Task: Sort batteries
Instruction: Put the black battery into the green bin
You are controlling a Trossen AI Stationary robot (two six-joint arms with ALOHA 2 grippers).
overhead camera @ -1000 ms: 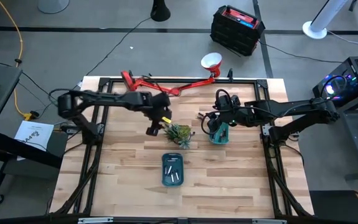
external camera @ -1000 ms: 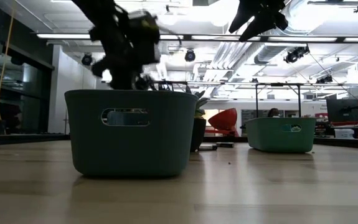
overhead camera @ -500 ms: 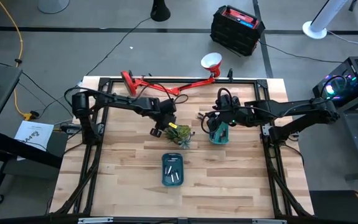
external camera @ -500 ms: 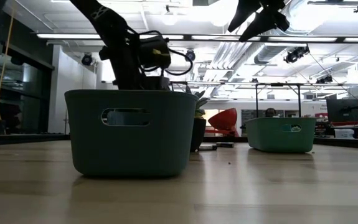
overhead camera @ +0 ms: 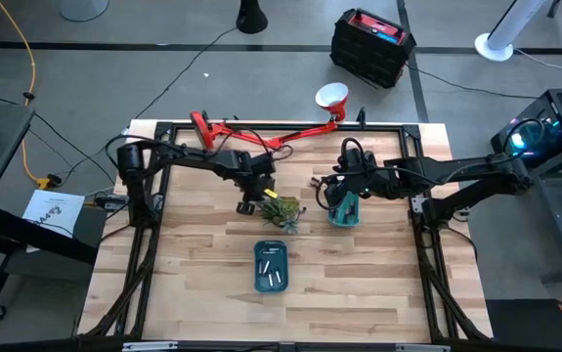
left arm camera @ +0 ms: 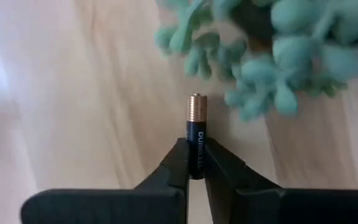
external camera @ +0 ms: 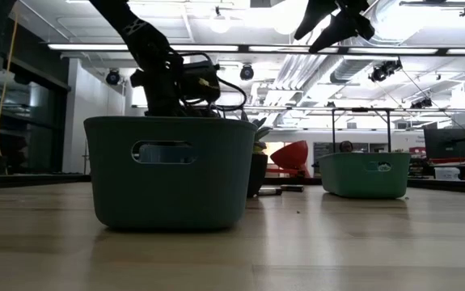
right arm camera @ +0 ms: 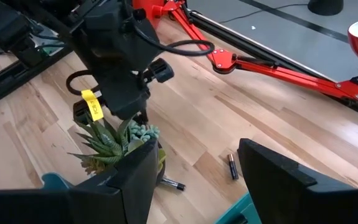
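The left gripper (left arm camera: 196, 176) has slid in beside the plant (overhead camera: 281, 209) and now pinches a battery (left arm camera: 196, 134) (lying flat), so one is ready for a tray (overhead camera: 270, 266). The right gripper (right arm camera: 194, 180) hangs half open nearby.

Plant (overhead camera: 281, 211) between trays: one (overhead camera: 271, 266) in front, other (overhead camera: 345, 209) right.

Bright overhead ceiling strips (external camera: 240, 47) backlight the low view; left wrist plant (left arm camera: 272, 56) blurs.
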